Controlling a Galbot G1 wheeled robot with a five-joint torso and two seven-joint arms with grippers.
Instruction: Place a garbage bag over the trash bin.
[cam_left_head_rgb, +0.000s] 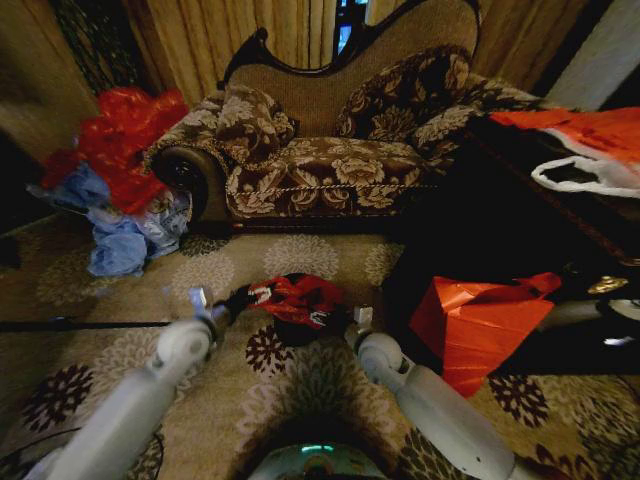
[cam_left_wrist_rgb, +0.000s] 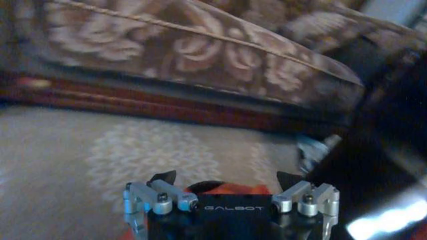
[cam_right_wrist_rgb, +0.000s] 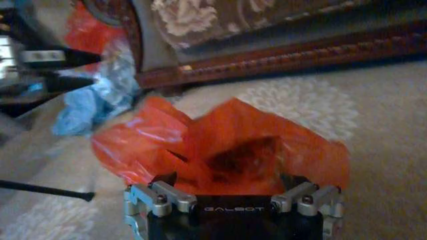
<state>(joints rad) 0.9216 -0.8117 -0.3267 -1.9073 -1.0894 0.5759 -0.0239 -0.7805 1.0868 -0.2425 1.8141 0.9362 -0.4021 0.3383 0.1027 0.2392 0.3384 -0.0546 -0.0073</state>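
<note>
Trash bin (cam_left_head_rgb: 300, 330) mostly under garbage bag (cam_left_head_rgb: 298, 296).

Dim, warm room light; the head view bends at its edges, both wrist views are soft with blur, and glare glints off the crinkly red plastic garbage bag (cam_right_wrist_rgb: 227, 145).

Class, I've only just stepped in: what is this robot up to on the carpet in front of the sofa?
It is fitting a red garbage bag onto a small black trash bin on the patterned carpet. The left gripper and right gripper sit at opposite sides of the bag, which lies crumpled over the bin's top. A floral sofa stands behind.
</note>
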